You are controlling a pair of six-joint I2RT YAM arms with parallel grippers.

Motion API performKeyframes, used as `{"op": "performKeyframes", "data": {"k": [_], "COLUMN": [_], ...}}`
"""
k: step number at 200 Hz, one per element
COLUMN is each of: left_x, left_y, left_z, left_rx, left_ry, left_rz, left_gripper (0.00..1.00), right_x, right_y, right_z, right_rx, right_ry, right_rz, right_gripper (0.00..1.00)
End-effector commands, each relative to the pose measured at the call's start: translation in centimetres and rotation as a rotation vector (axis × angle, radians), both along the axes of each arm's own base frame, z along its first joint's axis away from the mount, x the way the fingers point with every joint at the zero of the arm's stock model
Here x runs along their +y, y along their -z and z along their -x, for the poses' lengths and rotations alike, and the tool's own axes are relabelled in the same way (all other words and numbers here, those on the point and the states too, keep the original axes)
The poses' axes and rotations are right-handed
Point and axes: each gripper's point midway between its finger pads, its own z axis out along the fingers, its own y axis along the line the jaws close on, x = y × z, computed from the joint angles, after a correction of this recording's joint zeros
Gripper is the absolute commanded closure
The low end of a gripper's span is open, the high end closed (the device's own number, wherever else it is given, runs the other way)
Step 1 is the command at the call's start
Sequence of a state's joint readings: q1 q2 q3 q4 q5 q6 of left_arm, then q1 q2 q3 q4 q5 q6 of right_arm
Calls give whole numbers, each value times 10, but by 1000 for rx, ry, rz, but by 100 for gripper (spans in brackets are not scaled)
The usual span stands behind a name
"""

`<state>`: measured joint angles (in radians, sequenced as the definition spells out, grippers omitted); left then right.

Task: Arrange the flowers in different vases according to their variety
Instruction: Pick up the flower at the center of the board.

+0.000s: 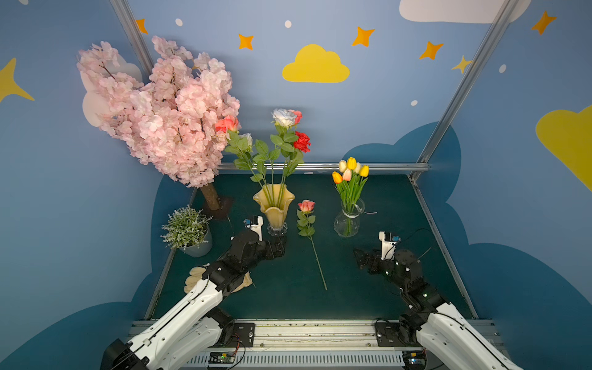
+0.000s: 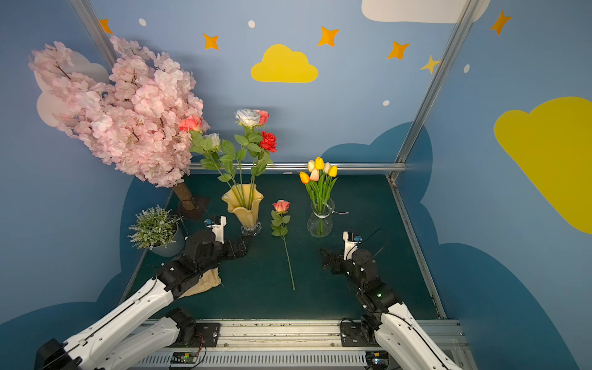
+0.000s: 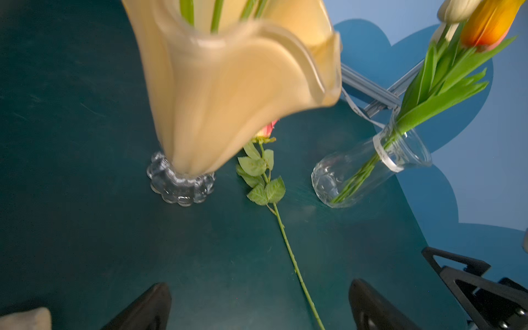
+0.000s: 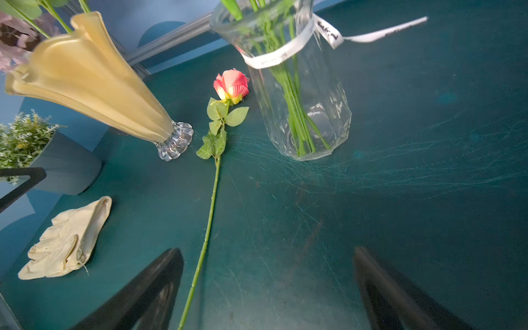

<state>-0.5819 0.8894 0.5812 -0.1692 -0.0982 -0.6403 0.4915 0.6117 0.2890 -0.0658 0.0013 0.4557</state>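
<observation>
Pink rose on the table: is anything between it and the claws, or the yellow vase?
Nothing visible. The pink rose lies on bare table, apart from the open left gripper and right gripper. The amber vase beside it already holds stems.

Light: soft, even and moderately bright in both top views, falling from above with no hard beam.
Shadows: a faint grey patch on the back wall, above the amber vase.
Glare: white glints on the amber vase's glass foot. A pale sheen lies on the mat nearer the camera than that vase. Fine scratches catch the light beyond the clear vase, on its side away from the amber vase.
Blur: the amber vase's rim is smeared in the left wrist view. The clear vase's neck beside it is soft.
Out of focus: the left gripper and right gripper, dark and soft-edged.
Distortion: the frame posts splay outward behind the amber vase. That vase leans steeply in both wrist views.
</observation>
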Motion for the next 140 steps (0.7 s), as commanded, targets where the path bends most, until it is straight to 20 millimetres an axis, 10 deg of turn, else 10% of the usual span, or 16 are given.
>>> {"op": "performKeyframes", "data": {"k": [1,140], "left_x": [-13,-110], "left_y": [14,94], "left_z": [7,-5], "left_rx": [86,431], "left_ry": [14,34], "left_rz": [-25,-296], "left_gripper": [0,26], "right_x": [3,-2], "right_y": [0,4], "right_z": [-6,2], "right_rx": [-17,-25], "right_ry": [-3,-4], "right_rz": [4,19], "right_gripper": [2,2]}}
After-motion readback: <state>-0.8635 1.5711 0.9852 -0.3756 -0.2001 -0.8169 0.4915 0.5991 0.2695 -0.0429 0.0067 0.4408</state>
